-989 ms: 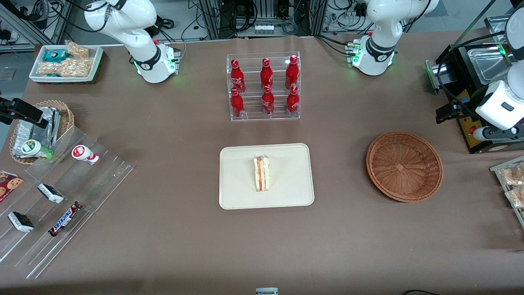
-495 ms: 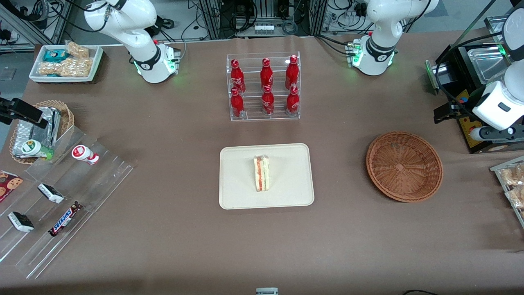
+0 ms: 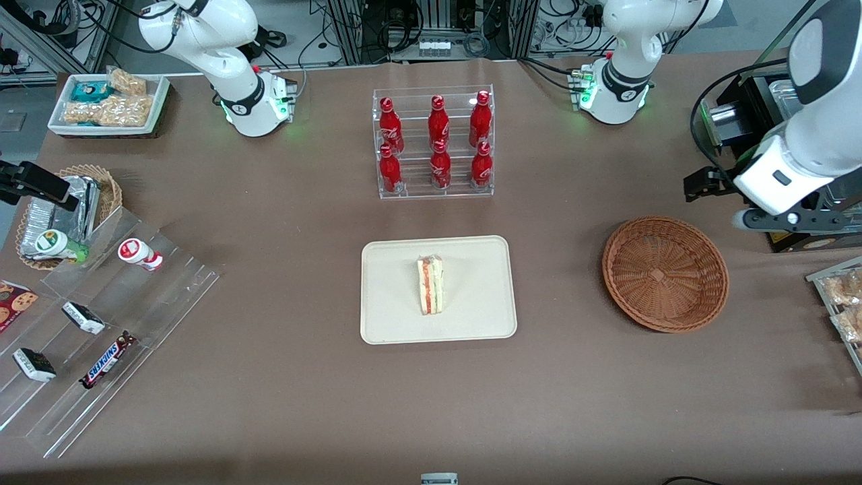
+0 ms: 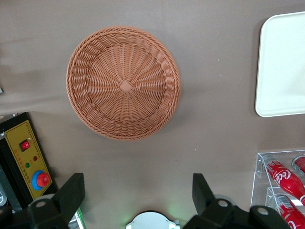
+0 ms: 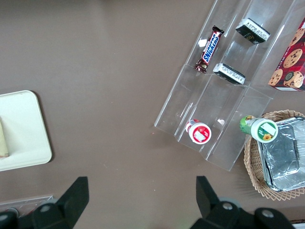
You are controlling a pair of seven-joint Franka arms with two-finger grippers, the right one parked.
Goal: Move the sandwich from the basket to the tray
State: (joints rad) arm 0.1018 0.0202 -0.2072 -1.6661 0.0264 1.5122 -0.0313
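brown table [image 3: 283, 404] runs the whole width, both arms' bases mounted along its edge farthest from the front camera. cream rectangular tray [image 3: 471, 289] sits mid-table, nearer the front camera than the clear acrylic bottle rack [image 3: 434, 188] with six red cola bottles [image 3: 439, 121] in two rows. round reddish-brown wicker basket [image 3: 665, 273] lies toward the working arm's end of the table, well apart from the tray, nothing in it; wrist view shows its bare woven floor. black control box [image 4: 26, 160] with yellow panel and red button stands near the basket. toward the parked arm's end: stepped clear acrylic rack [image 3: 101, 337] with snack bars and a snickers bar [image 3: 106, 360], a smaller pale wicker basket [image 3: 108, 185] holding foil packets, a white bin of snacks [image 3: 108, 104]. sandwich [image 3: 429, 285] lies on the tray, about its middle, a triangular wedge on its side, red-orange and green filling stripes facing up, nothing touching it. left gripper [image 4: 138, 191] hangs in the air above the table just beside the basket, farther from the front camera than it; fingers [image 4: 71, 193] spread wide apart, nothing between them.
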